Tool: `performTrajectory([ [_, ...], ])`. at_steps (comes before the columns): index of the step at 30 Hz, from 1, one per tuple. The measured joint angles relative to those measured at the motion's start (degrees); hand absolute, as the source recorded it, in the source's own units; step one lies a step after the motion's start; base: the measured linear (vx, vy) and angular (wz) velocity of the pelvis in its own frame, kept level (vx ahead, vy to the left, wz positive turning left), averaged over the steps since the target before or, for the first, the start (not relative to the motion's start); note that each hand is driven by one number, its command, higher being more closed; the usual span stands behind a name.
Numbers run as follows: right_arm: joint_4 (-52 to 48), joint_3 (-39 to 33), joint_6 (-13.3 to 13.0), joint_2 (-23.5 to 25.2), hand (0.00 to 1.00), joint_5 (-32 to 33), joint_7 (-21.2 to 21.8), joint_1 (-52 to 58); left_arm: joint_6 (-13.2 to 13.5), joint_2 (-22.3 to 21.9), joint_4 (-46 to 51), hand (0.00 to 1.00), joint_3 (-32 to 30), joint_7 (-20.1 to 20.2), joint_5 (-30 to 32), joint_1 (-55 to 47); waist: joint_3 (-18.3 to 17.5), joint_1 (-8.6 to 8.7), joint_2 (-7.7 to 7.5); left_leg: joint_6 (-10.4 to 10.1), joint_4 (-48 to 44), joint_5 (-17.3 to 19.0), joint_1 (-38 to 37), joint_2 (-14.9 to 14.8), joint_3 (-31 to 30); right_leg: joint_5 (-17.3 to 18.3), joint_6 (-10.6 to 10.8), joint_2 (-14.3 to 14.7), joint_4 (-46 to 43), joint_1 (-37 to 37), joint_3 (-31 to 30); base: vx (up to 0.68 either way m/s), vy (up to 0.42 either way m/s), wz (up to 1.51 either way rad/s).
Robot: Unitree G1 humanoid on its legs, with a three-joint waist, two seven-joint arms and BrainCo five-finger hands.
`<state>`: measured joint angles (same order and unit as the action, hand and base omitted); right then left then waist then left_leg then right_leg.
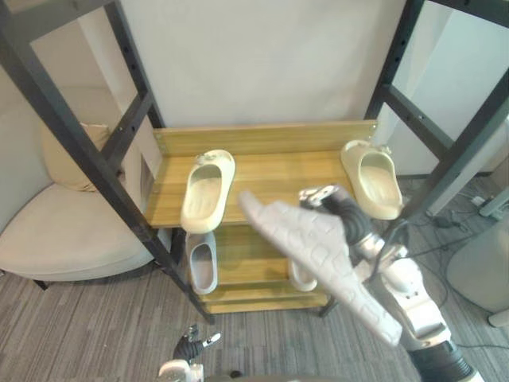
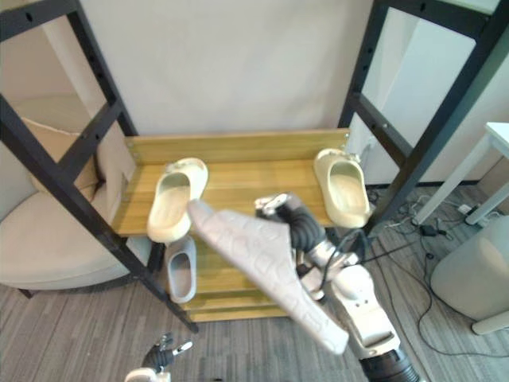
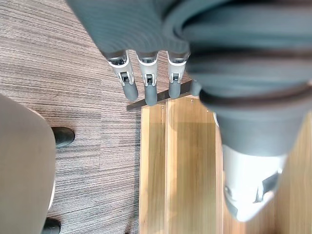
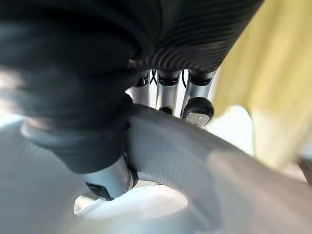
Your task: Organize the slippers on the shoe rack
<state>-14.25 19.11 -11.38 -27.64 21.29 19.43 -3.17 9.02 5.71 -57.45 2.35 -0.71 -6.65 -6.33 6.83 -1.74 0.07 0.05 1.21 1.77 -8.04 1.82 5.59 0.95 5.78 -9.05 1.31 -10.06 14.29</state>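
My right hand (image 1: 351, 220) is shut on a grey slipper (image 1: 318, 256), held sole up in front of the wooden shoe rack (image 1: 262, 137); in the right wrist view its fingers (image 4: 168, 92) and thumb curl round the slipper (image 4: 175, 161). Two cream slippers (image 1: 207, 191) (image 1: 374, 179) lie apart on the upper shelf. One more grey slipper (image 1: 203, 264) rests on the lower shelf at the left. A pale slipper (image 1: 302, 278) peeks out behind the held one. My left hand (image 1: 188, 348) hangs low near the floor, its fingers (image 3: 150, 87) straight and holding nothing.
Black metal frame posts (image 1: 87, 151) (image 1: 457, 155) slant down on both sides of the rack. A beige armchair (image 1: 56, 231) stands to the left. A pale round bin (image 1: 481, 270) stands on the carpet at the right.
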Motion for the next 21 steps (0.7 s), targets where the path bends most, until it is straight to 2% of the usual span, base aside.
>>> performTrajectory([
  [2,3.4,3.4,0.5,-0.2,1.00,-0.5,0.3,-0.3,0.3,0.0,0.0,0.00,1.0,0.1,0.0,1.0,1.2,-1.15,0.26,-0.2,-1.3,0.4,0.3,-0.2,-0.3,0.6,-0.3,-0.1,-1.5,0.2,0.2,-0.06,-0.006,0.10],
  [4,6.3,7.4,0.6,-1.3,1.00,-1.3,0.3,-2.1,0.4,0.0,0.0,0.00,1.5,0.9,0.0,2.0,2.8,-1.46,0.80,-0.3,-7.2,2.5,4.5,-0.6,-1.2,2.2,-0.6,-0.4,-5.5,2.9,0.8,-0.11,-0.003,0.22],
  [7,10.2,11.9,0.4,-3.7,1.00,-4.8,-1.0,-10.4,0.5,0.0,0.0,0.00,2.0,0.9,-0.3,6.4,10.3,-1.82,3.17,-0.3,-20.7,6.7,14.3,-2.6,-1.7,5.1,-1.5,-0.2,-15.7,10.6,0.7,-0.19,-0.001,0.09],
  [9,12.0,12.9,0.3,-3.9,1.00,-6.2,-2.3,-13.4,0.7,0.2,0.0,0.00,2.1,0.8,-0.5,8.2,12.7,-1.85,3.29,-0.3,-23.6,7.1,17.1,-2.8,-1.8,6.5,-1.8,-0.8,-20.3,13.7,0.7,-0.21,-0.013,0.09],
  [10,13.8,13.1,0.3,-4.2,1.00,-8.3,-3.9,-16.3,0.9,0.4,0.0,0.00,2.1,0.8,-1.3,10.4,15.4,-2.10,3.22,-0.3,-27.6,8.3,21.2,-3.0,-1.9,8.8,-2.3,-1.8,-26.1,18.4,0.7,-0.28,-0.023,0.14],
  [12,14.0,13.1,0.3,-4.4,1.00,-10.6,-5.3,-18.4,1.6,0.7,0.1,0.00,2.1,0.6,-2.6,11.8,17.1,-2.26,3.13,-0.9,-31.4,9.8,24.9,-3.2,-2.2,11.1,-2.4,-2.3,-30.4,22.5,0.6,-0.27,-0.018,0.07],
  [17,16.4,13.1,-1.0,-4.4,1.00,-15.1,-9.9,-23.7,2.1,2.2,0.8,0.00,2.0,-1.1,-4.0,14.6,19.2,-2.41,3.10,-1.2,-37.9,10.8,34.0,-4.1,-2.8,13.1,-3.4,-3.1,-38.1,31.5,0.4,-0.14,-0.011,-0.01],
  [20,19.0,12.6,-1.1,-4.0,1.00,-18.2,-13.7,-27.4,1.9,3.8,0.2,0.00,2.0,-2.9,-4.7,15.4,19.6,-3.33,2.75,-2.0,-45.2,13.0,40.9,-4.8,-3.0,15.9,-4.1,-3.7,-46.1,38.7,-0.3,-0.09,-0.030,-0.04],
  [21,19.9,12.4,-1.1,-3.8,1.00,-19.1,-14.5,-28.6,1.7,4.3,-1.1,0.00,2.0,-3.4,-4.7,15.3,20.1,-3.61,2.68,-1.7,-48.0,13.9,42.7,-5.2,-3.1,17.1,-4.3,-3.9,-49.0,40.5,-0.4,-0.07,-0.045,-0.02],
])
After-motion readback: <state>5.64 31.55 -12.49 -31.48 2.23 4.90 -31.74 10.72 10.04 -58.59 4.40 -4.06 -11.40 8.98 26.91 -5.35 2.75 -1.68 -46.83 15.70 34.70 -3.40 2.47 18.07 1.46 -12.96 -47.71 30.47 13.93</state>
